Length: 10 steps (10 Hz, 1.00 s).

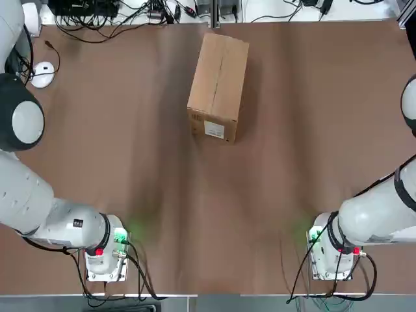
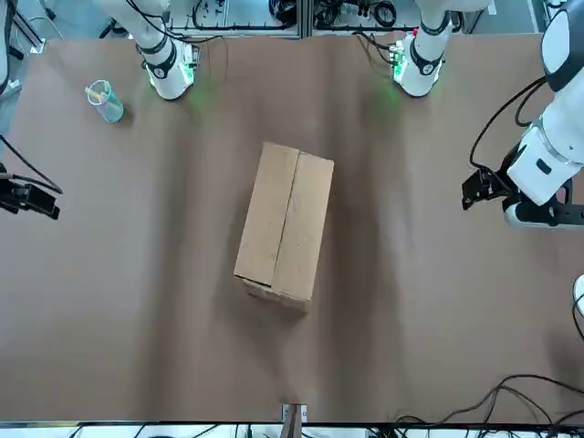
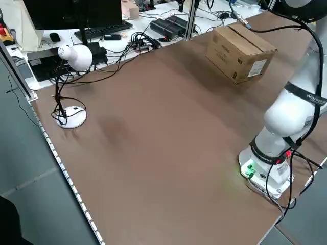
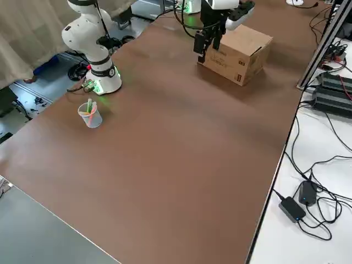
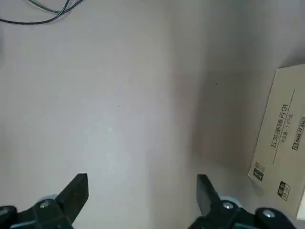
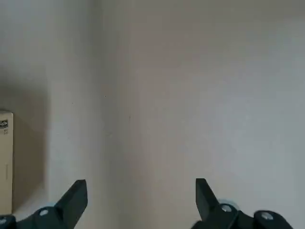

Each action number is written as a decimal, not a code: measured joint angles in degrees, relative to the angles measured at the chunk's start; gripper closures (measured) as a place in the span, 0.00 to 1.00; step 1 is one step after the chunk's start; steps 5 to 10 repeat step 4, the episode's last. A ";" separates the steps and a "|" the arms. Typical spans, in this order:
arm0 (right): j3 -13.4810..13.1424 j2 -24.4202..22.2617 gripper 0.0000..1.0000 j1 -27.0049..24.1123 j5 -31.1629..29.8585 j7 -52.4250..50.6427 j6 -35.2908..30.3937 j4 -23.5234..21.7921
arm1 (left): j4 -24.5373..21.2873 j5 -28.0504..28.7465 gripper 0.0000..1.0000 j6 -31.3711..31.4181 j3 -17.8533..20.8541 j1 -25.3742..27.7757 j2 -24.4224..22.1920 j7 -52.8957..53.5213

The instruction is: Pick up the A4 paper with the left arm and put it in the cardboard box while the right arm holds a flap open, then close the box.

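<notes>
You are looking at the cardboard box (image 1: 218,87) standing closed and upright in the middle of the far half of the table (image 1: 195,214), its two top flaps meeting along a centre seam and its white label (image 1: 214,129) facing the robot's bases. No pinkish sheet is showing in any view, so you cannot tell where the A4 paper is.

Your left gripper (image 5: 143,200) is hanging above bare table with its fingers spread wide and nothing between them. The box is sitting well off to one side of those jaws, only its printed side (image 5: 286,152) showing at the edge of the left wrist view.

Your right gripper (image 6: 140,200) is likewise standing wide open and empty over bare tabletop, with just a sliver of the box (image 6: 5,162) showing beyond one finger, well apart from the jaws.

Off to the right arm's side, a clear cup (image 2: 105,100) is standing near that arm's base. A white stand with a round base is at the far left corner.
</notes>
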 joint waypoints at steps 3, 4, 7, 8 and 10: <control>0.22 0.00 0.00 -0.09 0.00 -0.01 0.02 0.05 | 0.00 0.00 0.00 0.00 -0.02 0.00 0.26 0.00; 0.22 0.00 0.00 -0.16 0.00 -0.01 0.02 0.07 | 0.00 0.00 0.00 0.00 -0.02 0.00 0.35 0.00; 0.22 0.00 0.00 -0.16 0.00 -0.01 0.02 0.07 | 0.00 0.00 0.00 0.00 -0.02 0.00 0.35 0.00; 0.22 0.00 0.00 -0.16 0.00 -0.01 0.02 0.07 | 0.00 0.00 0.00 0.00 -0.02 0.00 0.35 0.00; 0.22 0.00 0.00 -0.16 0.00 -0.01 0.02 0.07 | 0.00 0.00 0.00 0.00 -0.02 0.00 0.35 0.00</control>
